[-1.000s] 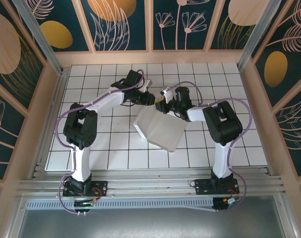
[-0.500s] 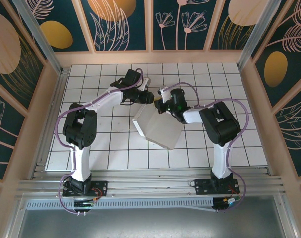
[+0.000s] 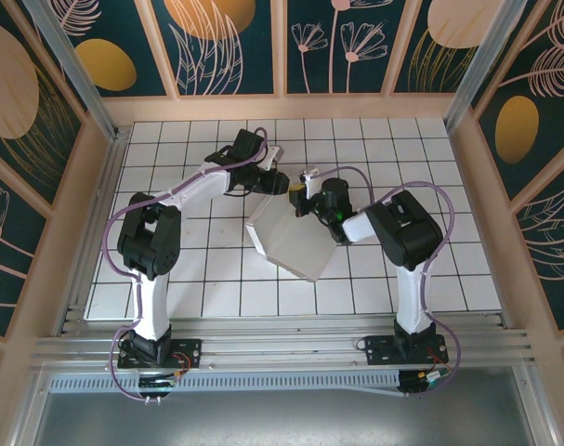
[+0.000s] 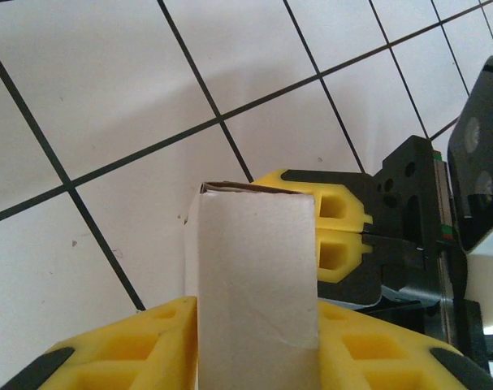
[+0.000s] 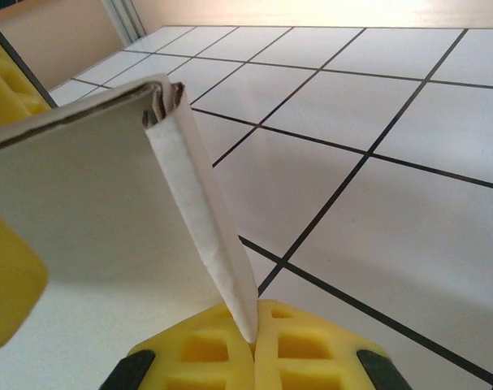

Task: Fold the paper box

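Showing a plain white thin-cardboard paper box [image 3: 295, 242] near the middle of a white, black-gridded table [image 3: 216, 297], skewed to the grid, broad flat panel facing up, interior hidden. Creased and layered along its far edge. Grasped there from both sides: left gripper [image 3: 280, 183] clamped on an upright flap, right gripper [image 3: 303, 200] pinched tight on a thin folded edge.
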Robot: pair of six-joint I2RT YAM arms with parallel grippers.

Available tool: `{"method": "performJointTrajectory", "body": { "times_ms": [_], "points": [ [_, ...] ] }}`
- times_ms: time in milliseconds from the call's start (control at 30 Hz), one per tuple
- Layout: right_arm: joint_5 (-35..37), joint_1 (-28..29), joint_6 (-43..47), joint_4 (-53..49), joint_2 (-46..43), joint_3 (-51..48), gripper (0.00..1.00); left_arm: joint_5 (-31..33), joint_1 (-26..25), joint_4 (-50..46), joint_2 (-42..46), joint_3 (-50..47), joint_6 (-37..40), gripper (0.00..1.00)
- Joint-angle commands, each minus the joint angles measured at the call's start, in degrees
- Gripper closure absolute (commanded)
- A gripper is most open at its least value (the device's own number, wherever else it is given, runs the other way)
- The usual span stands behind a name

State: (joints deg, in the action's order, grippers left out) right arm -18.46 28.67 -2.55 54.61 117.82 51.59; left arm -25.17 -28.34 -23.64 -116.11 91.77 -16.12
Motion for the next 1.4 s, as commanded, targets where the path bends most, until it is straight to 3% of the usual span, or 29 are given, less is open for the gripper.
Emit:
{"method": "performJointTrajectory", "body": {
  "times_ms": [0, 67, 233, 333, 500, 567, 667, 800, 1000, 1167, 1367],
  "points": [
    [-3.00, 2.40, -1.91, -0.30, 2.54, 0.82, 0.96, -5.56, -1.37, 0.26, -1.95, -1.01, -0.46, 0.65],
    [-2.35, 3.38, -1.20, -3.04, 2.46, 1.73, 0.95, -5.54, -1.42, 0.04, -1.92, -0.59, -0.41, 0.65],
    [7.16, 3.51, 3.40, -16.25, 1.21, 6.22, 1.00, -5.84, -1.44, -0.26, -1.83, -0.33, 0.21, 0.64],
    [9.20, 3.15, 3.54, -17.96, 1.21, 6.71, 1.00, -6.50, -1.39, -0.07, -2.09, -0.53, 0.47, 0.64],
    [6.32, 3.33, 4.04, -16.83, 2.52, 6.44, 1.00, -6.35, -1.42, -0.39, -2.54, -0.67, 0.83, 0.64],
    [3.86, 3.20, 4.20, -14.67, 2.64, 5.21, 0.92, -5.90, -1.42, -0.49, -2.44, -0.76, 0.83, 0.64],
    [-0.31, 2.98, 3.95, -12.91, 1.15, 3.56, 0.89, -5.59, -1.37, -0.68, -2.47, -0.41, 0.66, 0.64],
    [-4.47, -0.58, 3.21, -21.01, 0.83, 6.54, 0.88, -5.59, -1.37, -1.07, -2.60, 0.06, 0.65, 0.64],
    [-2.02, -0.94, 7.78, -29.25, 1.48, 9.84, 0.94, -5.33, -1.37, -1.20, -2.44, 0.29, 0.65, 0.64],
    [-0.27, -0.89, 9.98, -33.07, 3.01, 11.85, 0.87, -5.29, -1.37, -1.32, -2.47, 0.26, 0.56, 0.64],
    [0.44, -0.87, 13.22, -34.75, 1.42, 10.69, 0.94, -5.41, -1.37, -1.43, -2.69, 0.60, 0.65, 0.64]
  ]
}}
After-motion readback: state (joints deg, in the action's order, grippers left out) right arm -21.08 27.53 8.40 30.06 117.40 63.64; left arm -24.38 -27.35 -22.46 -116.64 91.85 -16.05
